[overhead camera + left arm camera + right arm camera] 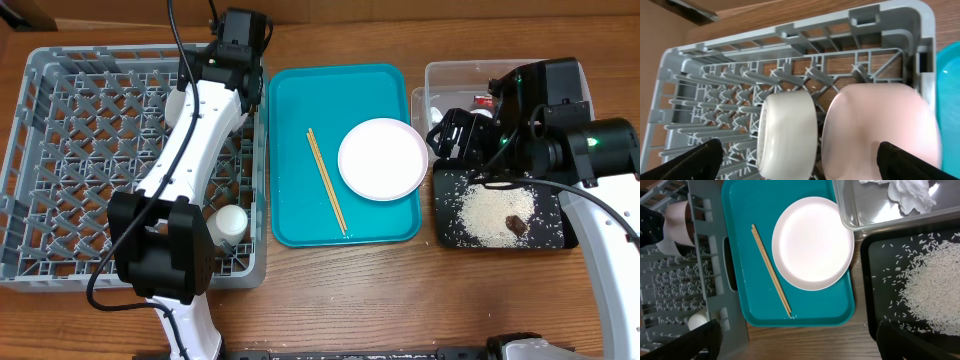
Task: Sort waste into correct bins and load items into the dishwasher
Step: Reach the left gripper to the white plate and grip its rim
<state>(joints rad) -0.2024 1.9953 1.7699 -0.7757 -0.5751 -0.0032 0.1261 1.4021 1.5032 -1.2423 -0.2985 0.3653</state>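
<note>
The grey dish rack [60, 150] stands at the left. In the left wrist view a pale grey-white bowl [787, 135] and a pinkish-white bowl [880, 130] stand on edge in it. My left gripper [802, 167] is open just above them. A white cup [232, 220] sits near the rack's right wall. The white plate [382, 158] and the chopsticks [326, 180] lie on the teal tray [300, 100]. The clear tub [455, 75] holds a tissue [910, 192] and a red wrapper [484, 100]. The black tray [555, 235] holds rice [490, 210] and a brown lump [517, 224]. My right gripper [802, 342] is open and empty.
The right arm [560, 130] hangs over the tub and the black tray. The left arm [190, 150] stretches across the rack's right side. A few rice grains lie on the teal tray's near edge [792, 316]. Bare wood runs along the table's front [350, 300].
</note>
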